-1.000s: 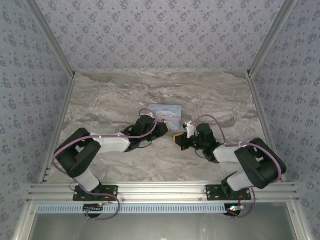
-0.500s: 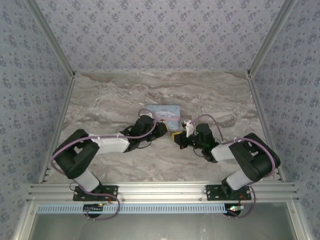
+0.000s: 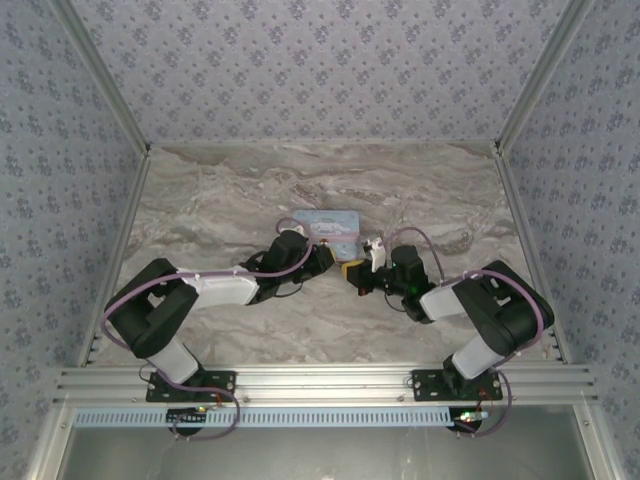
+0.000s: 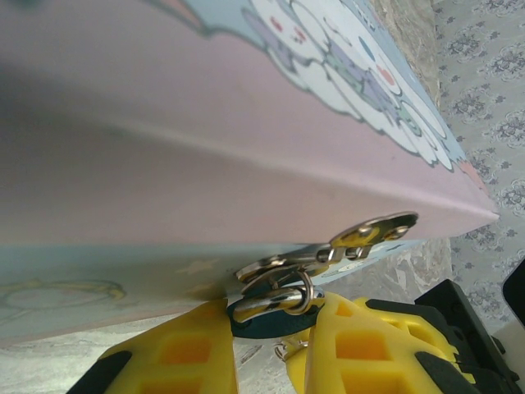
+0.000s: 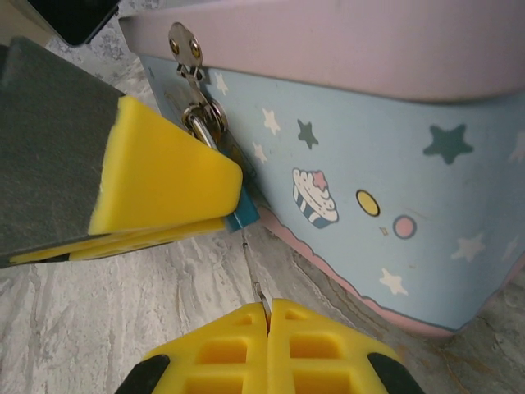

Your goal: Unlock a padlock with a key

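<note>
Right arm (image 3: 480, 300) is folding closer to the light-blue cartoon-printed tin box (image 5: 394, 189). At its hasp (image 5: 184, 49), left claw (image 4: 267, 341) is clamping the tiny teal padlock (image 5: 240, 215); right claw (image 5: 268, 316) is pinching the thin dark key (image 5: 253, 275) just below, seemingly not yet inserted.

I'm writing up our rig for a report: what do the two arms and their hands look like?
The left arm and right arm have black joints and white link covers, each trailed by a lilac cable. The left hand and right hand carry yellow fingers moulded with square pockets.
</note>
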You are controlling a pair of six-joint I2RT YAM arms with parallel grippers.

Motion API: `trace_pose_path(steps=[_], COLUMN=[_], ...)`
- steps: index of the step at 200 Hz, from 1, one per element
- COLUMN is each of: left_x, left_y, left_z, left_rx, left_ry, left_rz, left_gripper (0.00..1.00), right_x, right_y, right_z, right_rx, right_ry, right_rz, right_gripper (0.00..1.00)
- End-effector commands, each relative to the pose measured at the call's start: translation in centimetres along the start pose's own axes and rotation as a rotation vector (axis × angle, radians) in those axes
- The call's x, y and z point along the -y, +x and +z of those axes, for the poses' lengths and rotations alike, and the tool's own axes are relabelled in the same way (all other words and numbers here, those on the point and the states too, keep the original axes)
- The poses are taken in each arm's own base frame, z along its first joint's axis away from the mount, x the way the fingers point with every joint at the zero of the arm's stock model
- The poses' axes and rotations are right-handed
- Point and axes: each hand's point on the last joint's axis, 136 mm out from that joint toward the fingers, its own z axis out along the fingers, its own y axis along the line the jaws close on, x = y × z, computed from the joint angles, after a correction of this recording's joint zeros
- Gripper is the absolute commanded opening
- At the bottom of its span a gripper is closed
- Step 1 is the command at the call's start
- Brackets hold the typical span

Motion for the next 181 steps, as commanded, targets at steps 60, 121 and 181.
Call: trace_pose_path(steps=[60,121,181], left_x=[3.1,3.1,3.2], left_y=[-1.5,-1.6,-1.6], left_z=[-1.3,-1.7,-1.8], left_rx=[0.064,0.069,0.070], left_ry=[0.090,0.090,0.094], left_rz=[0.025,0.025,0.019], left_gripper=[0.16,0.16,0.16], right_x=[-0.6,-0.8,-1.4], right_y=[-1.5,-1.9,-2.1], right_z=[0.5,0.5,0.6], right_rx=[0.046,0.067,0.078], right_ry=[-0.043,-0.054,-0.073], right_rz=[-0.008,-0.014,-0.028], right_gripper=[0.00,0.00,0.00])
